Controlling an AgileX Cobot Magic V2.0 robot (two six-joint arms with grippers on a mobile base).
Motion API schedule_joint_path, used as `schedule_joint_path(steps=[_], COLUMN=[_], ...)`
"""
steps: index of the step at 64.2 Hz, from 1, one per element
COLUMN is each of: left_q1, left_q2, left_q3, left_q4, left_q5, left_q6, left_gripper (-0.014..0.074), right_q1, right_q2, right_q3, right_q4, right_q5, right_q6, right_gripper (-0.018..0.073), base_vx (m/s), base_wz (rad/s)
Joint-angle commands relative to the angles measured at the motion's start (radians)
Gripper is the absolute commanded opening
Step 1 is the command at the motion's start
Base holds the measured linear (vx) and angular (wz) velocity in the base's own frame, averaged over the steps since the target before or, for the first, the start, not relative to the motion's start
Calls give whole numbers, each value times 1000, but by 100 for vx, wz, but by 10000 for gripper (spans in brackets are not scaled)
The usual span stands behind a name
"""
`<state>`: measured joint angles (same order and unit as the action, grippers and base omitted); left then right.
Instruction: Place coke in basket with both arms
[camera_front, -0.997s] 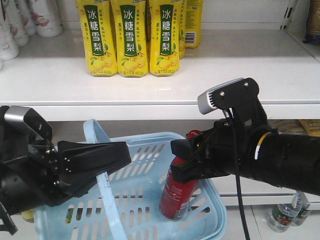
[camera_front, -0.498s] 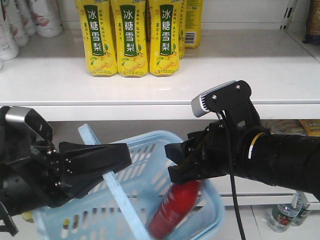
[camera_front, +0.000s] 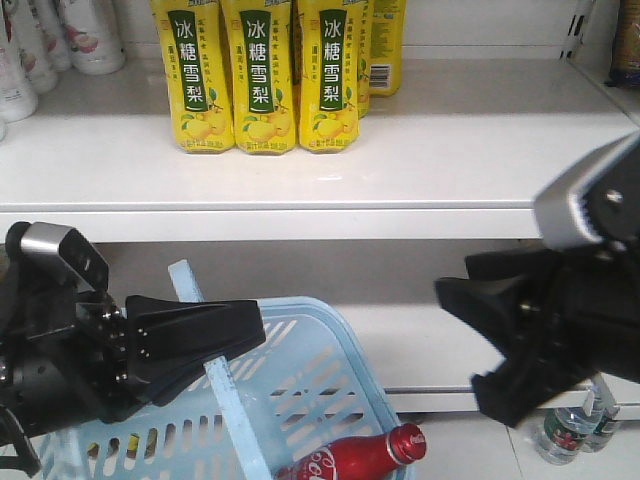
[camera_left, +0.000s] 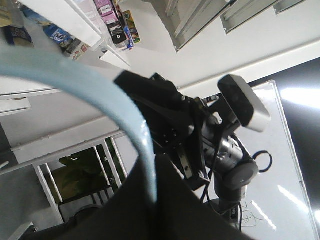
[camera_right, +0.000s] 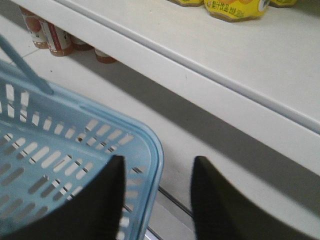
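Since the earlier frame the coke has dropped out of the right hand and gone from leaning upright to lying on its side inside the basket, while the right arm has pulled back toward the right edge and the basket has sunk lower in view. On the left, the left hand is pressed shut on the basket's handle; the left wrist view shows the pale blue strip curving down into the black jaws, a hold that seems meant to carry the basket and keep its mouth up under the drop. In the basket's middle the handle stands slanted across the opening. Low at the basket's right end lies the coke, its long axis nearly level and tilted slightly up toward the right, cap pointing right and a little upward, base hidden leftward behind the handle; by my reading it rests on the floor of the basket. Further right the right hand hangs spread and empty beside the basket, well clear of the bottle, its two fingers parted over the basket's corner in the wrist view, which suggests the placing is done.
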<state>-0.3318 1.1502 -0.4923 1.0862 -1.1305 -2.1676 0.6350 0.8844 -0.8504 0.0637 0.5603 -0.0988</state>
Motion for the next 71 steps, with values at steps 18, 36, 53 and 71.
schedule_joint_path(steps=[18,36,53,71], left_q1=[-5,-5,-5,-5], left_q2=[-24,-24,-24,-24], left_q3=[-36,-36,-36,-36], left_q4=[-115,-115,-115,-115], left_q5=[-245,-245,-245,-245], left_q6=[4,4,4,4], left_gripper=[-6,-6,-6,-6], right_q1=[-5,-5,-5,-5], right_q2=[-398,-603,-625,-625], right_q3=[274,522,527,527], right_q4=[-274,-592,-633,-633], right_q5=[-73,-86,-61,-57], right_q6=[223,529,620,620], right_gripper=[-6,-5,-5,-5], base_vx=[0,0,0,0], base_wz=[0,0,0,0])
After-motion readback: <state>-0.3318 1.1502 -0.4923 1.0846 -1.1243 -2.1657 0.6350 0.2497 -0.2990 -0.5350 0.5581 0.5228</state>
